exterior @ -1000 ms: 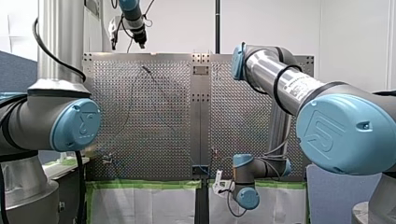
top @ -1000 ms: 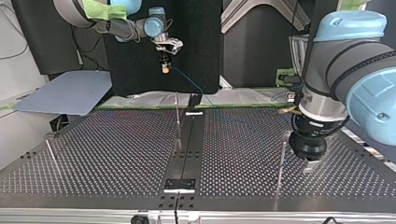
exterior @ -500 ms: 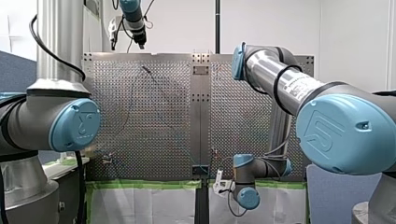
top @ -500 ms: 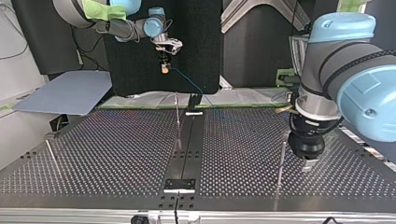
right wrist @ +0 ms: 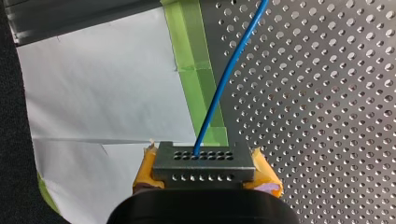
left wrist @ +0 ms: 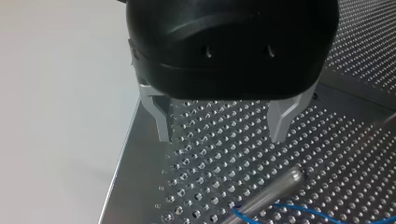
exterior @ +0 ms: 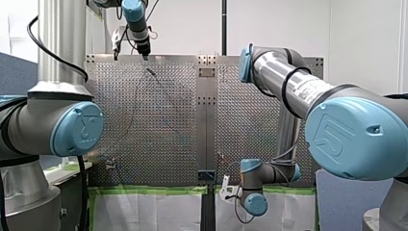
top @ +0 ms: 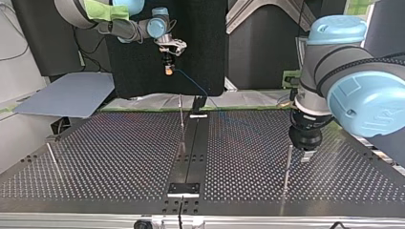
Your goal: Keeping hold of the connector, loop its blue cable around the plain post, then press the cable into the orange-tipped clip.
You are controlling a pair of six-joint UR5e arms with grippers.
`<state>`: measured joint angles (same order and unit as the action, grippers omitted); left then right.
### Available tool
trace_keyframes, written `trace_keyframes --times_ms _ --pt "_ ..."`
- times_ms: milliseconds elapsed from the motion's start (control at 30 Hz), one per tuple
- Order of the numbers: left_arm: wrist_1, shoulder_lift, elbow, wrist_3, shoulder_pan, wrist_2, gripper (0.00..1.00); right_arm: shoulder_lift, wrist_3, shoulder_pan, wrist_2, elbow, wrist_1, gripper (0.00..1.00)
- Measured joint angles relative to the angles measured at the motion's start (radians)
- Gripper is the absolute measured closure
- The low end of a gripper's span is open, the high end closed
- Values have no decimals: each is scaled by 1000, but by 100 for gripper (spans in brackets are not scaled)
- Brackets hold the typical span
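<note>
Two yellow pads [right wrist: 266,175] of our right gripper [right wrist: 203,177] clamp the connector [right wrist: 201,163], high in the top view's upper left of centre. Its blue cable [right wrist: 224,79] slopes down toward the far edge of the table [top: 95,157]. Our left gripper [left wrist: 222,123] hangs open near a post [left wrist: 271,189]. Looping looks done: next, press the cable into the orange-tipped clip, grip firm.

The cable [right wrist: 224,79] was bright blue. The connector [right wrist: 203,165] was dull grey, dotted with two rows of small dark holes, and the pads [right wrist: 266,176] of my right pincer [right wrist: 205,170] were yellow-orange. My left pincer [left wrist: 222,128] was glossy black with pale silver fingers [left wrist: 161,116]. The counter [right wrist: 327,116] was silver — an even grid of dark perforations. The tape [right wrist: 198,70] was green, the sheet [right wrist: 102,84] white, the post [left wrist: 273,189] plain silver.
</note>
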<state>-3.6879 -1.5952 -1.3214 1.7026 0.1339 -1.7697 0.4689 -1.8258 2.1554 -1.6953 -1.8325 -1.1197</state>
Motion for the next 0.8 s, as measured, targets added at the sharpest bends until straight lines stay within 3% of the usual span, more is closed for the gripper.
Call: trace_keyframes --times_ms 333,800 --pt "-2 0 0 0 0 -13 0 0 0 0 0 1 -1 100" --pt "-30 0 0 -8 10 -109 0 0 0 2 0 4 1 100"
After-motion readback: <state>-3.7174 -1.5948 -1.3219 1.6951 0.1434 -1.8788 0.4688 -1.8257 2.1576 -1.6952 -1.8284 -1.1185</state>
